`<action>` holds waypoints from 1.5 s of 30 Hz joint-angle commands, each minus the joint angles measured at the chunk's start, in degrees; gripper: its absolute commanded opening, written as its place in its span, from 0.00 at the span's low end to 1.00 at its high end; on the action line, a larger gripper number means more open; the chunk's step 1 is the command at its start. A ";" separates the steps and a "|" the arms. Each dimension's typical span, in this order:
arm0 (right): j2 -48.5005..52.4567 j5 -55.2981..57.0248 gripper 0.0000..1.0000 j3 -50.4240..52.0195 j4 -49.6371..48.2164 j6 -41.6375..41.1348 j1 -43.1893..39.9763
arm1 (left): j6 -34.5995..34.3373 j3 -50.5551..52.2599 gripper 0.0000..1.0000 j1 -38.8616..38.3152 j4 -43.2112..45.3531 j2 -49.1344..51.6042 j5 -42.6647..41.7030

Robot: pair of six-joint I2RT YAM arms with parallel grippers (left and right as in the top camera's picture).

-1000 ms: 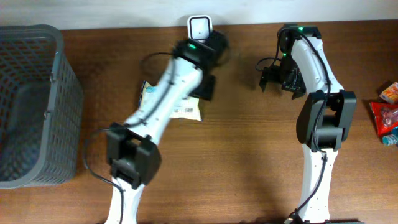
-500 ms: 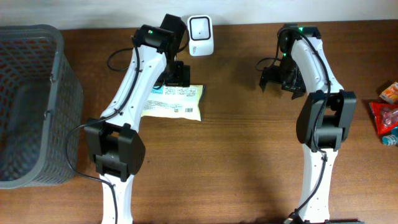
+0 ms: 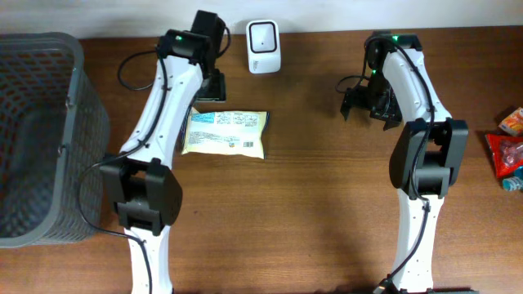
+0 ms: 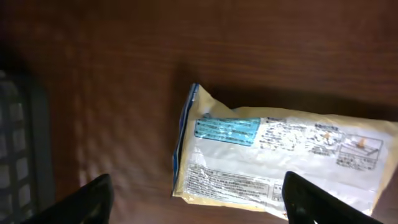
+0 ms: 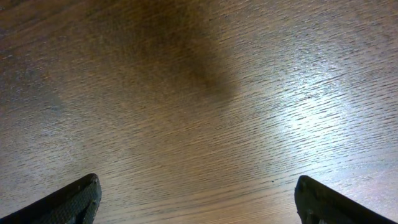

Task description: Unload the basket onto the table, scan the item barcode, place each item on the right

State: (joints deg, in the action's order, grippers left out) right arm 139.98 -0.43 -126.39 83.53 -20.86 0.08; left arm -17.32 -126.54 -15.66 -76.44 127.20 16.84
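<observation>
Packet [image 3: 225,133] lies flat on the tabletop [image 3: 327,204] near the scanner [image 3: 263,36], label up. Left claw [image 3: 212,85] hangs spread and empty just past its far edge; right claw [image 3: 360,104] gapes empty over bare wood. I reckon the flat, slick film may slip a pinch, or its barcode may end up turned from the scanner. The print is too small to read.

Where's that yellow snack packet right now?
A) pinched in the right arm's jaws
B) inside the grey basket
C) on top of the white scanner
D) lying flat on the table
D: the packet lies flat on the table, printed side up, with nothing holding it.
</observation>
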 commanded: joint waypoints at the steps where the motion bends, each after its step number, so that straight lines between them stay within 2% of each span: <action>1: -0.66 0.72 0.98 -0.85 0.00 -0.48 -0.11 | 0.28 1.60 0.71 0.13 1.29 1.07 0.74; 2: -0.66 0.72 0.98 -0.85 0.00 -0.48 -0.11 | 0.28 1.75 0.61 0.13 1.51 2.16 0.72; 4: -0.66 0.72 0.98 -0.85 0.02 -0.48 -0.11 | 0.28 1.75 0.31 0.13 1.36 5.05 -0.28; 5: -0.66 0.72 0.98 -0.85 0.00 -0.48 -0.11 | 0.28 1.75 0.23 0.13 0.87 6.62 -1.86; 7: -0.66 0.72 0.98 -0.85 0.00 -0.48 -0.11 | 0.28 1.86 0.16 0.11 0.07 9.90 -5.81; 8: -0.66 0.72 0.98 -0.85 0.00 -0.48 -0.11 | 0.28 1.86 0.04 0.11 -0.59 11.21 -8.20; 9: -0.66 0.72 0.98 -0.87 0.00 -0.48 -0.11 | 0.28 1.86 0.00 0.07 -1.11 11.89 -9.57; 17: -0.66 0.72 0.98 -0.85 0.02 -0.48 -0.11 | -1.44 2.01 0.00 -2.75 1.03 15.89 -23.74; 22: -0.66 0.72 0.98 -0.85 0.00 -0.48 -0.11 | -8.85 2.01 0.00 -6.69 4.37 16.06 -23.98; 26: -0.66 0.72 0.98 -0.85 0.00 -0.48 -0.11 | -9.01 2.01 0.00 -8.57 9.94 16.06 -25.07; 28: -0.66 0.72 0.98 -0.85 0.00 -0.48 -0.11 | -8.96 1.77 0.00 -8.37 12.24 16.04 -28.79; 31: -0.66 0.72 0.98 -0.85 0.00 -0.48 -0.11 | -6.80 -2.32 0.00 -6.49 9.27 16.04 -29.07; 34: -0.66 0.72 0.98 -0.87 0.00 -0.48 -0.11 | -4.81 -11.04 0.00 -2.32 -1.31 16.04 -21.18; 37: -0.66 0.72 0.99 -0.85 0.00 -0.48 -0.11 | -4.90 -17.51 0.00 2.29 -11.74 16.04 -3.06; 38: -0.66 0.72 0.98 -0.85 0.00 -0.48 -0.11 | -4.92 -17.16 0.00 4.31 -14.64 16.37 -2.08; 41: -0.66 0.72 0.98 -0.85 0.00 -0.48 -0.11 | -5.27 -13.18 0.00 6.56 -15.13 16.41 -2.25; 45: -0.66 0.72 0.98 -0.85 0.00 -0.48 -0.11 | -5.35 -3.48 0.00 7.58 -9.92 16.48 -2.32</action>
State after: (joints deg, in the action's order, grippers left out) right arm 139.98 -0.43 -126.39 83.55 -20.86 0.08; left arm -23.16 -135.55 -8.16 -89.23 143.17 13.23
